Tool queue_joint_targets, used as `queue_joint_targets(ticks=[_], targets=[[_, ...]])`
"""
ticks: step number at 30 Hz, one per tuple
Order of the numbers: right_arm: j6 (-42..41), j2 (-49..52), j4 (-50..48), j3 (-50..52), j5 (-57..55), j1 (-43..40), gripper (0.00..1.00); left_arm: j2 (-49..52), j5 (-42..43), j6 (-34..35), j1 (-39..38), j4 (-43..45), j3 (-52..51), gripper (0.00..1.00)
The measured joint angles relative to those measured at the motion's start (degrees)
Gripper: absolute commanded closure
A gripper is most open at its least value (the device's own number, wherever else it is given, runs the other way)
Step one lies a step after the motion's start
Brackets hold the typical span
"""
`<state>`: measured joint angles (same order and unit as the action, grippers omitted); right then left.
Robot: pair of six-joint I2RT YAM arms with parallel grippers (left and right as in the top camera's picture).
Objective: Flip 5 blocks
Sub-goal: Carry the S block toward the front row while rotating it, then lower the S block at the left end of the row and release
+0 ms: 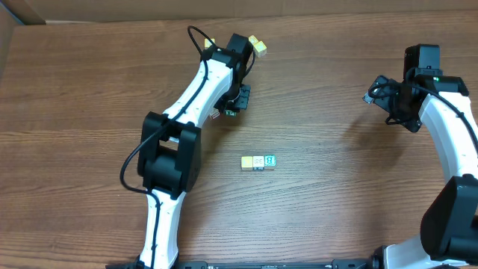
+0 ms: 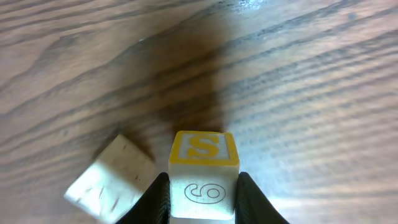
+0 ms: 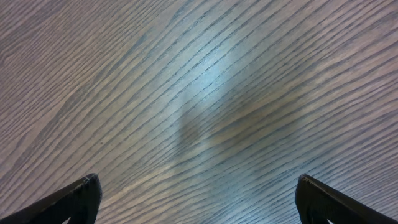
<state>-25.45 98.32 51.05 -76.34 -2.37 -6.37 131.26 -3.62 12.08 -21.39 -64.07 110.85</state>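
In the left wrist view a small wooden block [image 2: 204, 149] sits between my left gripper's [image 2: 203, 179] fingers. It has a yellow-framed S face and a white face with a 6 or 9 turned toward the camera. Both fingers press its sides, so the gripper is shut on it. A cream block [image 2: 112, 179] lies tilted just to its left on the table. Overhead, the left gripper [image 1: 234, 103] is at the far middle of the table. A row of three blocks [image 1: 258, 161] lies at the centre. My right gripper [image 3: 199, 182] hangs wide open over bare wood.
Two more yellowish blocks [image 1: 259, 45] [image 1: 209, 42] show beside the left wrist at the far side. The right arm [image 1: 441, 112] stands at the right edge of the wooden table [image 1: 89, 97].
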Motion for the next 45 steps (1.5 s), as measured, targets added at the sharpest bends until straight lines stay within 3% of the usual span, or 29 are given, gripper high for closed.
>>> queue_joint_targets(ticks=[13,21,27,36,45], targets=[[0.00,0.00,-0.04,0.00,-0.02,0.00,0.00,-24.85,0.22,6.45,-0.02,-18.18,-0.33,0.78],[0.00,0.00,-0.02,0.00,0.00,0.00,0.00,-30.75,0.42,11.80,-2.12,-29.42,-0.35,0.77],[0.02,0.00,0.00,0.00,0.00,0.00,0.00,-30.75,0.37,15.67,-5.49,-25.75,-6.54,0.77],[0.00,0.00,0.04,0.00,0.00,0.00,0.00,-30.69,0.39,19.37,-7.45,-12.26,-25.99,0.79],[0.02,0.00,0.00,0.00,0.00,0.00,0.00,-30.69,0.42,21.70,-7.45,0.00,-38.01,0.81]])
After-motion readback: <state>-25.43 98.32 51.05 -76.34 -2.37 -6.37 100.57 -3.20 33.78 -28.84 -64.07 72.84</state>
